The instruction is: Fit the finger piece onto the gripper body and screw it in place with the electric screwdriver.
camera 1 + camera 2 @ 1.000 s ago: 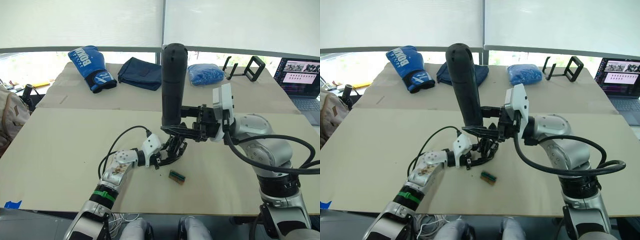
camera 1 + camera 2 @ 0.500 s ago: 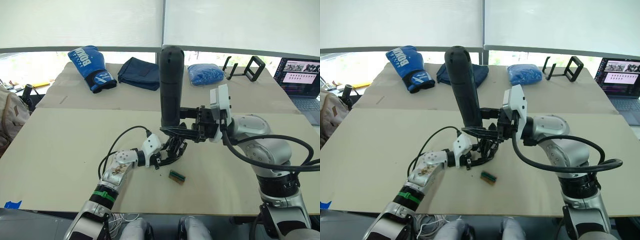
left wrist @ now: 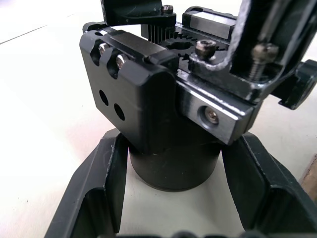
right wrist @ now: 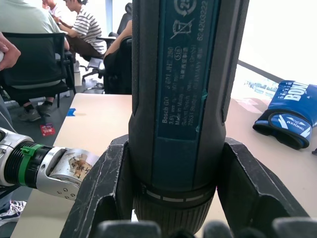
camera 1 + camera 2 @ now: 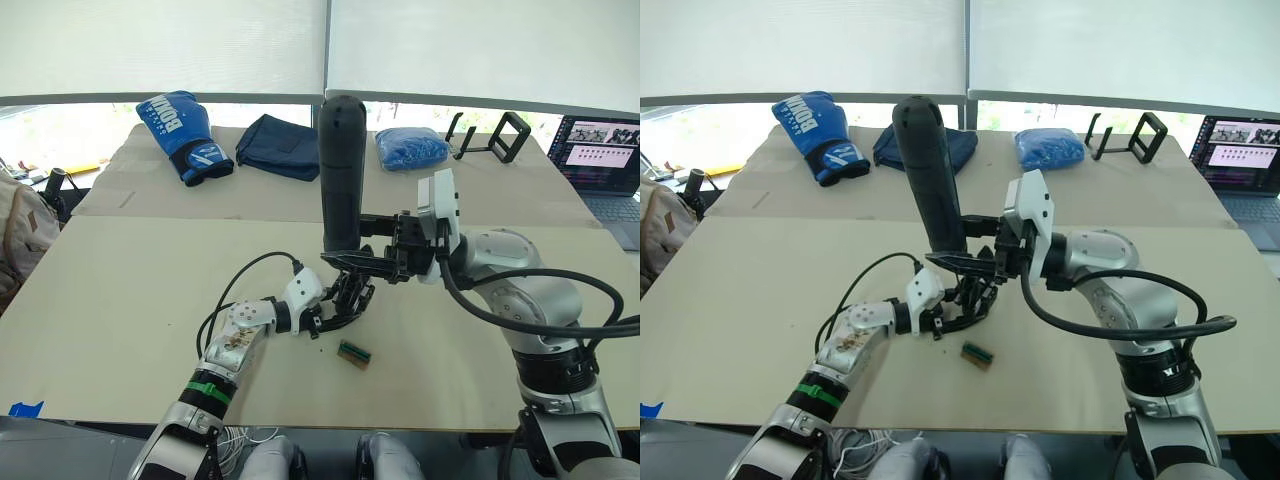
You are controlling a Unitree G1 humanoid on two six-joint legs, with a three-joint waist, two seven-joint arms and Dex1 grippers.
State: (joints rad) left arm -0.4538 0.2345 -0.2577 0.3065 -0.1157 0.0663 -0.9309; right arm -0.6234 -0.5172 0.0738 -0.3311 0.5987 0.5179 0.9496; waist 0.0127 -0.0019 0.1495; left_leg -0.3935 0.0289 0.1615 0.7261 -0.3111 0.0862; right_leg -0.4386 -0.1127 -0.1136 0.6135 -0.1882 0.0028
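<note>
Head stereo pair looks forward and down over the table [image 5: 120,300]; both wrist cameras sit close, facing along their fingers, toward the table's middle.

Beige table [image 5: 120,290] under bright windows with white roller blinds [image 5: 160,45]; beyond the upright tool lie a blue boxing glove [image 5: 185,135], dark blue cloth [image 5: 280,145] and blue bag [image 5: 410,150]; laptop [image 5: 605,160] far right of it

The screwdriver [image 4: 181,99] reads "Bosch" and "624203222"; the blue boxing glove [image 5: 185,135] reads "BOXING".
</note>
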